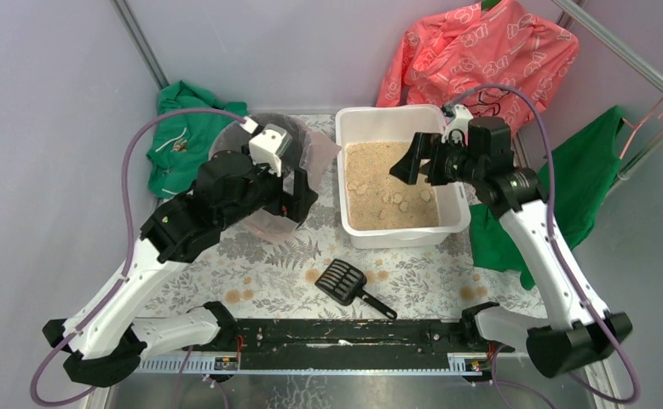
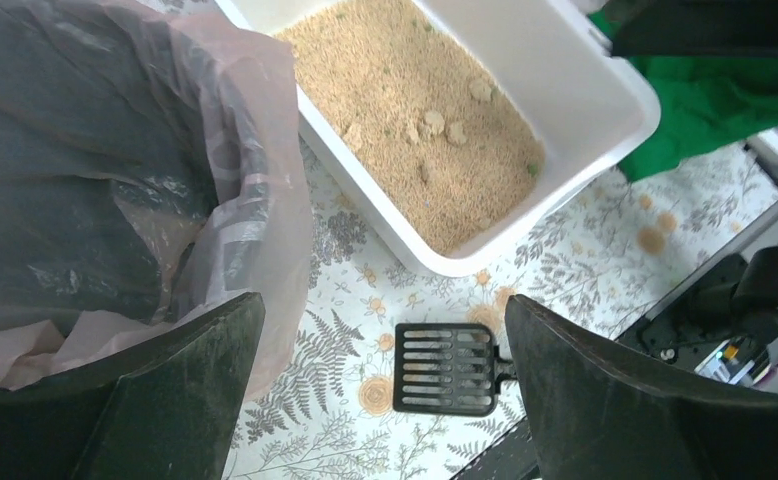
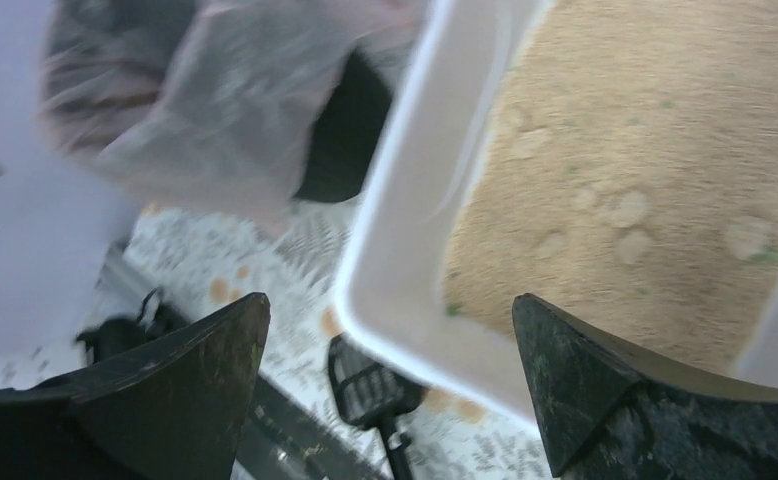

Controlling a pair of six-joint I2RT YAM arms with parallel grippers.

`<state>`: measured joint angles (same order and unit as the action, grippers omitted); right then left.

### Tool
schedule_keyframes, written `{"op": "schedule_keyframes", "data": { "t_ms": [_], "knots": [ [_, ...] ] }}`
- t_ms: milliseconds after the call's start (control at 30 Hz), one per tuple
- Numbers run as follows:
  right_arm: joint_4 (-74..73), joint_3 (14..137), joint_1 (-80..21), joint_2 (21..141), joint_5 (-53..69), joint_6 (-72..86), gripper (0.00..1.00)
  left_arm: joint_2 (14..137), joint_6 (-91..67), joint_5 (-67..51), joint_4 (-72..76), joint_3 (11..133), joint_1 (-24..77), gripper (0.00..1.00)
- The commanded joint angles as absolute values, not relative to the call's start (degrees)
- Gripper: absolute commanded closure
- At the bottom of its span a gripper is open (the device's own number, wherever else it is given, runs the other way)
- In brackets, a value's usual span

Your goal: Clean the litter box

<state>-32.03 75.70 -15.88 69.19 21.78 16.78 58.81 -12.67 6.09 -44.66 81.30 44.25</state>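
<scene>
The white litter box (image 1: pixel 403 237) stands at the back middle of the table, with tan granules and several clumps (image 1: pixel 394 201) in it. A black slotted scoop (image 1: pixel 343 281) lies flat on the cloth in front of it. My left gripper (image 1: pixel 301 198) is open and empty, in the air between the bagged bin and the box; its wrist view shows the scoop (image 2: pixel 445 368) below its gripper (image 2: pixel 385 300) and the box (image 2: pixel 435 262) beyond. My right gripper (image 1: pixel 409 158) is open and empty above the box; its blurred wrist view shows its gripper (image 3: pixel 390 298), the box rim (image 3: pixel 395 250) and the scoop (image 3: pixel 370 388).
A round black bin lined with a clear bag (image 1: pixel 319 153) stands left of the box, mostly under my left arm; it also shows in the left wrist view (image 2: pixel 115 180). Green clothes (image 1: pixel 183 136) lie back left, a coral garment (image 1: pixel 481 51) and a green one (image 1: pixel 584 187) hang right. A black rail (image 1: pixel 337 332) runs along the near edge.
</scene>
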Motion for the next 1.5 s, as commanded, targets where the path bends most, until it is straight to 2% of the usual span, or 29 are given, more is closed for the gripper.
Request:
{"op": "schedule_keyframes", "data": {
  "t_ms": [0,100,200,367,667,933,1200,1467],
  "knots": [
    [-37.8,73.1,-22.4,60.5,28.6,17.3,0.0,60.2,-8.6,2.2,-41.0,80.5,44.5,0.01],
    [-38.5,67.5,-27.7,54.2,28.3,22.5,0.02,61.3,-8.3,2.8,-40.1,81.8,44.5,0.01],
    [-40.4,64.0,-36.1,50.0,22.8,26.5,0.03,62.5,-7.6,4.5,-40.2,83.2,44.6,0.01],
    [-46.7,64.3,-44.8,49.9,17.6,28.6,0.03,62.0,-8.0,9.4,-39.9,83.5,44.6,0.01],
    [-51.2,63.9,-55.0,60.3,8.7,19.9,0.0,60.0,-10.7,10.2,-39.9,80.9,44.5,0.01],
    [-49.6,59.1,-58.4,66.7,4.4,16.4,0.0,59.9,-8.4,13.8,-41.6,81.1,44.5,0.01],
    [-44.7,55.5,-61.5,72.4,4.8,15.7,0.0,58.8,-7.9,13.5,-40.3,79.2,44.5,0.01],
    [-45.3,58.2,-68.8,86.0,2.5,16.4,0.0,58.3,-8.0,14.6,-40.4,78.6,44.5,0.01]
  ]
}}
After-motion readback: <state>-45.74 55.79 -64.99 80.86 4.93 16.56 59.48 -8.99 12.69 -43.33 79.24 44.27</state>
